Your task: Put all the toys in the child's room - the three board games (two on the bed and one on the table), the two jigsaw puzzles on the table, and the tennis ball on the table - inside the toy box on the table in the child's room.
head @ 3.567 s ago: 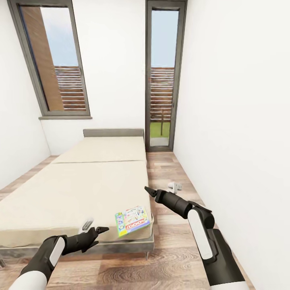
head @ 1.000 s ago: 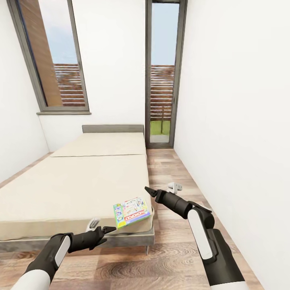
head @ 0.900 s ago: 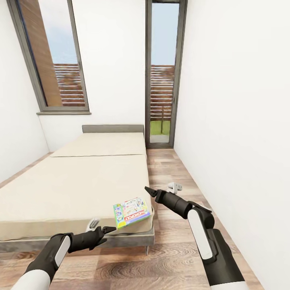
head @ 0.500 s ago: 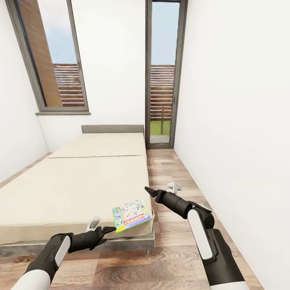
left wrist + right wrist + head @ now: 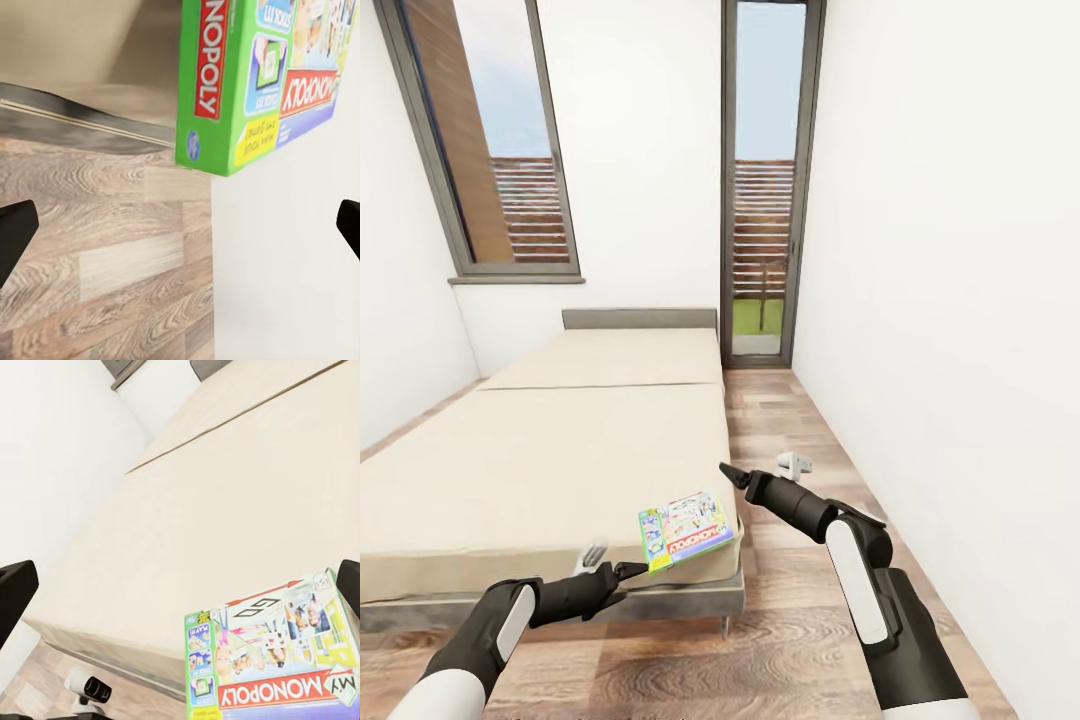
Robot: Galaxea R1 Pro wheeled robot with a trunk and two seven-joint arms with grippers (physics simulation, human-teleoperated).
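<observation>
Monopoly box (image 5: 687, 530) lies flat on the bed (image 5: 540, 470), at the near corner on the side next to the floor strip, its edge poking a bit past the mattress edge. Green rim, red banner, colourful print. In the L wrist view the box (image 5: 259, 79) overhangs the bed corner, wood floor (image 5: 105, 262) under it; in the R wrist view the box (image 5: 274, 656) sits on beige cover w/ banner reading upside down.

L claw (image 5: 628, 571) hangs low in front of the bed's near edge, just beside the box's near corner, not touching as far as can be told. Fingers apart: dark tips sit at both sides of the L wrist view, wide gap, nothing between.

R claw (image 5: 728, 473) is over the floor beside the bed's side edge, near the box's far corner, pointing toward the bed. Fingers also apart, tips at both sides of the R wrist view, empty.

Small white wrist camera mounted on the R arm. Two tall dark-framed windows (image 5: 760, 180) in the far wall, grey headboard (image 5: 640, 319) below.
</observation>
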